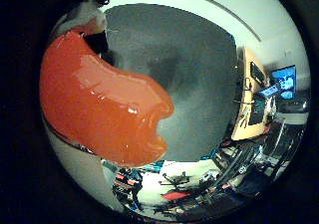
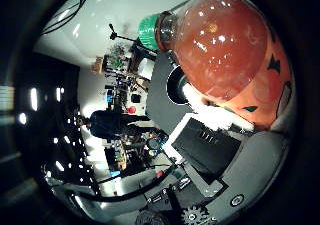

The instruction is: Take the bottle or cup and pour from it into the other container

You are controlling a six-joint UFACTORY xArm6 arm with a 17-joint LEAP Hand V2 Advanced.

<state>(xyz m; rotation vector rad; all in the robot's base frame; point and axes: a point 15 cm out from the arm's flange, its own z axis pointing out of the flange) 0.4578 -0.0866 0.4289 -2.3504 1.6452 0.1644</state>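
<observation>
Bottle (image 2: 225, 50) with green cap (image 2: 148, 32) lies close against the palm above the grey worktop (image 1: 194, 69), fingers (image 2: 205, 147) apparently curled round it; you should grip its smooth, slippery body firmly.

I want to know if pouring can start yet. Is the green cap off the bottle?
No. In the thumb side view the green cap sits on the neck of the orange bottle, which lies close against the palm.
</observation>
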